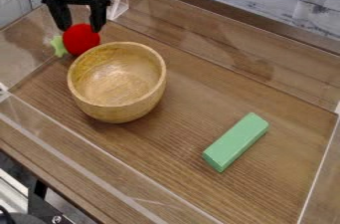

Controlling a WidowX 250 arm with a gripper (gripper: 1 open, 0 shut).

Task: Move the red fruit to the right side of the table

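The red fruit (82,39), a small matte strawberry-like toy with a green cap on its left, lies on the brown wood-grain table (240,79) at the far left, just behind the wooden bowl. My black gripper (75,16) hangs pointing down right over the fruit. Its two fingers stand open, one on each side of the fruit's top, and nothing is gripped.
A wooden bowl (117,81) sits just in front and to the right of the fruit. A green rectangular block (236,140) lies at the right front. Clear acrylic walls (119,1) edge the tabletop.
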